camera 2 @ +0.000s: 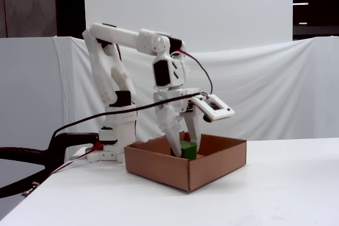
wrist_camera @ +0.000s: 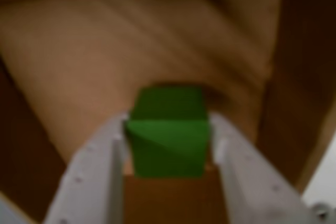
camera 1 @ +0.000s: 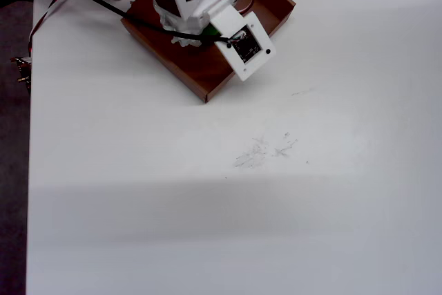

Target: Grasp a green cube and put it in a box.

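Observation:
The green cube (wrist_camera: 168,135) sits between my two white fingers in the wrist view, and both fingers press against its sides. My gripper (wrist_camera: 168,123) is shut on it, low inside the brown cardboard box (wrist_camera: 79,51). In the fixed view the cube (camera 2: 188,150) shows between the fingertips of the gripper (camera 2: 184,151), just behind the near wall of the box (camera 2: 159,168). Whether it rests on the floor is hidden. From overhead only a sliver of the cube (camera 1: 213,32) shows under the arm, over the box (camera 1: 200,70).
The arm's base (camera 2: 114,136) stands behind the box at the left, with black and red cables (camera 2: 32,157) trailing off the table's left edge. A white camera mount (camera 1: 247,45) overhangs the box's right front wall. White tabletop (camera 1: 262,191) spreads in front.

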Controlling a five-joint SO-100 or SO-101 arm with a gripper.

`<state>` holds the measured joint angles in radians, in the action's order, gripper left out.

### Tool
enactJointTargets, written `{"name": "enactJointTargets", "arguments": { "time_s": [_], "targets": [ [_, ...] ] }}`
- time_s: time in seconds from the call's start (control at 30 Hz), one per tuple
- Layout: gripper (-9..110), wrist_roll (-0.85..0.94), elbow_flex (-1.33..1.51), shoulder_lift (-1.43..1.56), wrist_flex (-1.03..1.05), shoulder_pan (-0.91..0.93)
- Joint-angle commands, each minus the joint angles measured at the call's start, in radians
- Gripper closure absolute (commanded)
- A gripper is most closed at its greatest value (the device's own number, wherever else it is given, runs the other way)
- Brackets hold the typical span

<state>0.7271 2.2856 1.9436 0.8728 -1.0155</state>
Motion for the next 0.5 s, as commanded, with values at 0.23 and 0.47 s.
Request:
{"name": "enactJointTargets", "arguments": {
  "time_s": [0.23,0.47],
  "targets": [
    [79,-0.003,0.109,-0.002,-0.141,-0.017],
    [69,-0.003,-0.127,-0.009,0.129,0.044]
  ]
}}
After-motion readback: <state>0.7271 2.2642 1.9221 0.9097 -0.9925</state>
